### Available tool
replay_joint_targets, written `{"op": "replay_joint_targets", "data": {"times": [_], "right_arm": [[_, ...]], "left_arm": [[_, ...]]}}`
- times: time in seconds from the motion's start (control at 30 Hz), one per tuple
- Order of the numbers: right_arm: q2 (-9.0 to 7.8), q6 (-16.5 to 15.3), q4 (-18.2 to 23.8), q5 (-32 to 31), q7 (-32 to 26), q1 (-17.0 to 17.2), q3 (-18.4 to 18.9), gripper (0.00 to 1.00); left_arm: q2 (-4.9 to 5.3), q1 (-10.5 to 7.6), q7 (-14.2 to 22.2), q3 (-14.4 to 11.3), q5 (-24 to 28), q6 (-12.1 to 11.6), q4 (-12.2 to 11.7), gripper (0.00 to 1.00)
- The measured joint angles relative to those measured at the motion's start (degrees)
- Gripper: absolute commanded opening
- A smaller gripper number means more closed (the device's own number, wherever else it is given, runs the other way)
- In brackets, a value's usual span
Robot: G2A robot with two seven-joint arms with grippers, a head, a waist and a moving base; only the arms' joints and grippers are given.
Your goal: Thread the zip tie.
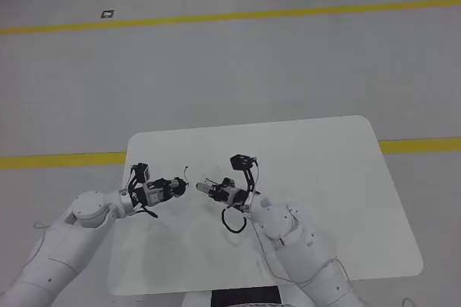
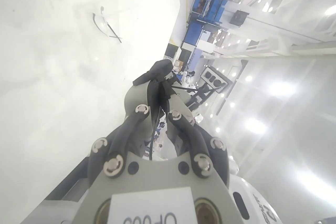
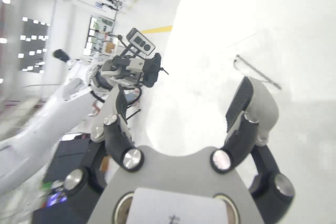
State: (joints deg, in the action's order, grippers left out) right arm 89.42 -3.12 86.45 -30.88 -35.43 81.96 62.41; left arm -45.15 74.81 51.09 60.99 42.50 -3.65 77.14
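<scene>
Left claw [image 2: 158, 78] pinches the black zip tie [image 3: 164, 71] above the surface [image 1: 330, 169], right claw [image 3: 183, 86] spread nearby: grip the protruding end, apparently the tail, near its tip and align it squarely with the head.

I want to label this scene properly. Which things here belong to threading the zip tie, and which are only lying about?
For the job: zip tie, left gripper shut on it, open right gripper.
Lying about: thin dark strip on the table; tie or shadow, cannot tell.
</scene>
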Motion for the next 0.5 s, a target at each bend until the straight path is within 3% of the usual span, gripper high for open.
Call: {"op": "replay_joint_targets", "data": {"times": [0.07,0.33,0.43,0.5], "right_arm": [[-0.01,0.4,-0.48,4.89,-2.67,-0.61,0.37,1.0],[0.08,0.36,-0.91,4.12,-2.61,-0.27,0.39,1.0],[0.3,0.83,-4.78,12.73,-6.39,-1.05,2.04,1.0],[0.38,1.34,-8.19,23.65,-9.9,-2.29,3.56,1.0]], "left_arm": [[-0.03,-0.08,0.37,0.18,-0.21,-0.59,-0.09,0.0],[-0.12,-0.09,-0.73,-0.03,-1.28,-1.11,0.15,0.0],[-0.47,0.07,-1.8,-0.26,-0.83,-2.68,-0.13,0.0],[-0.61,0.16,-0.73,-0.11,0.01,-4.46,-0.69,0.0]]}}
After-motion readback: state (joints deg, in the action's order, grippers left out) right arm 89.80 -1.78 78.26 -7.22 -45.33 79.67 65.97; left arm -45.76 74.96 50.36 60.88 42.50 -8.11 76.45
